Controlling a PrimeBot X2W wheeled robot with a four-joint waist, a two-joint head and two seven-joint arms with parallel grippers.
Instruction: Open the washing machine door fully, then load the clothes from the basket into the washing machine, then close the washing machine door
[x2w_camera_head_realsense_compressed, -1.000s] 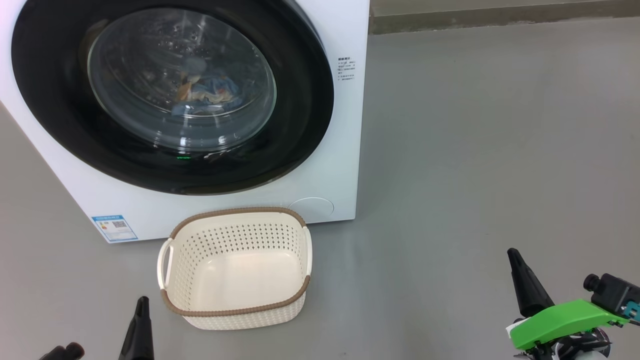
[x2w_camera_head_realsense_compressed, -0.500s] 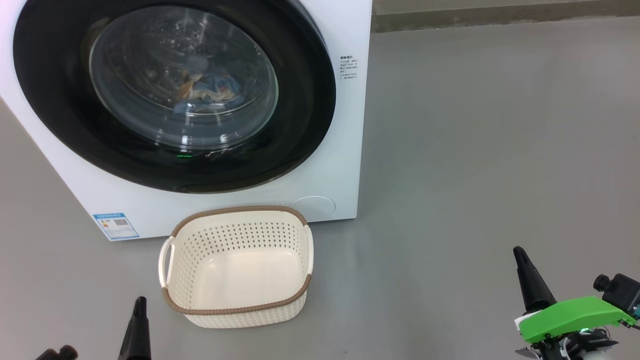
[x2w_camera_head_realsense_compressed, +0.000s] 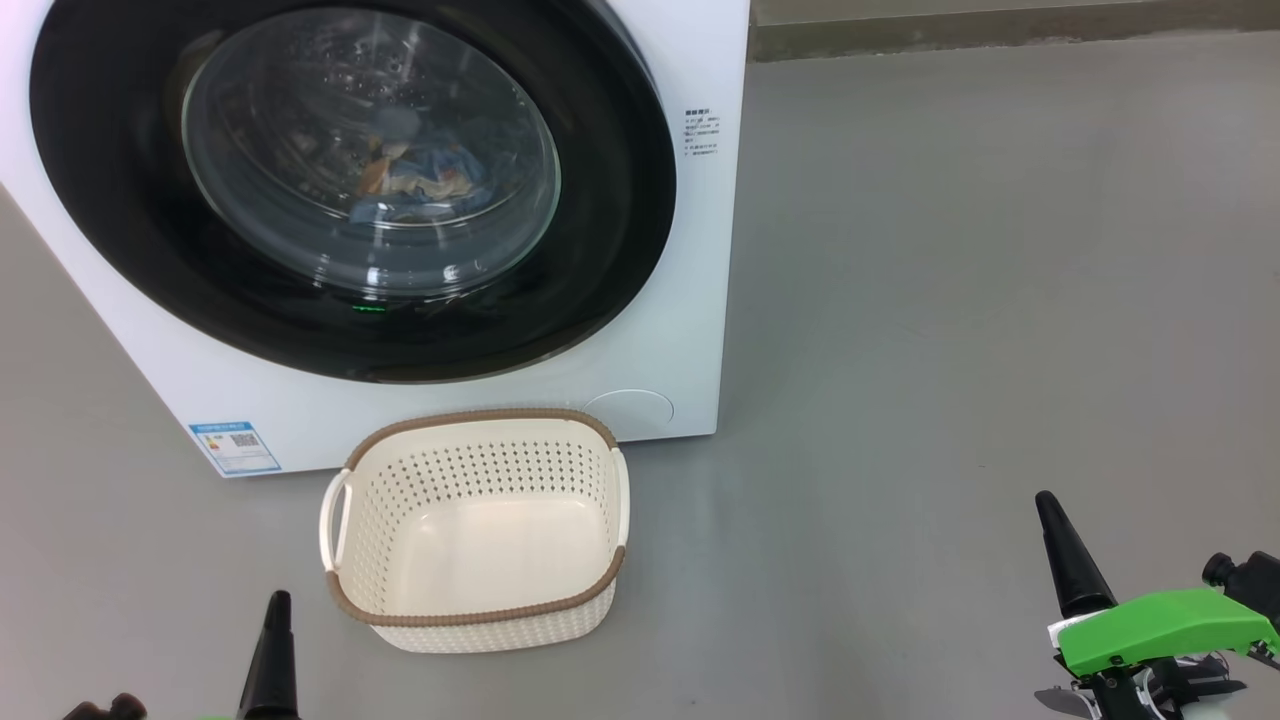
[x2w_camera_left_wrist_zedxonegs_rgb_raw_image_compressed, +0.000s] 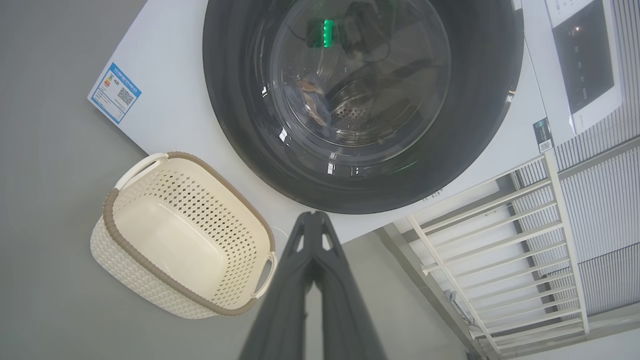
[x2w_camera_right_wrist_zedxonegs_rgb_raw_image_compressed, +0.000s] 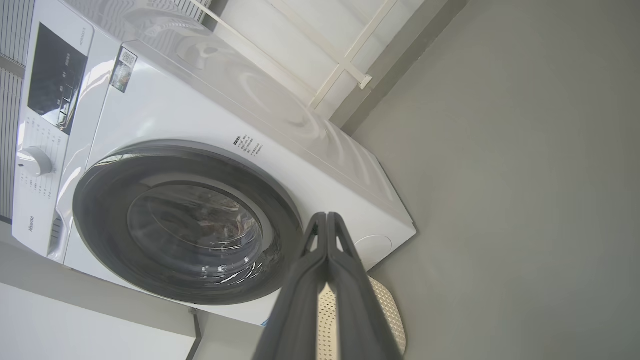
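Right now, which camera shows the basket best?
The head view: the whole empty basket shows unobstructed. The left wrist view shows it tilted, one handle at the left gripper's edge. The right wrist view catches a corner behind the right gripper.

- One washing machine (x2w_camera_head_realsense_compressed: 705, 300).
- One washing machine door (x2w_camera_head_realsense_compressed: 610, 250), with one glass window (x2w_camera_head_realsense_compressed: 300, 120).
- One basket (x2w_camera_head_realsense_compressed: 480, 413), with two side handles (x2w_camera_head_realsense_compressed: 334, 520).
- One bundle of clothes (x2w_camera_head_realsense_compressed: 420, 182) behind the glass; the number of garments cannot be told.
- One blue label sticker (x2w_camera_head_realsense_compressed: 235, 447).
- One round flap (x2w_camera_head_realsense_compressed: 628, 412) low on the machine's front.
- One dial (x2w_camera_right_wrist_zedxonegs_rgb_raw_image_compressed: 34, 161).
- Two hands, the left hand (x2w_camera_left_wrist_zedxonegs_rgb_raw_image_compressed: 314, 216) and the right hand (x2w_camera_right_wrist_zedxonegs_rgb_raw_image_compressed: 326, 216), each with two fingers (x2w_camera_left_wrist_zedxonegs_rgb_raw_image_compressed: 287, 300).
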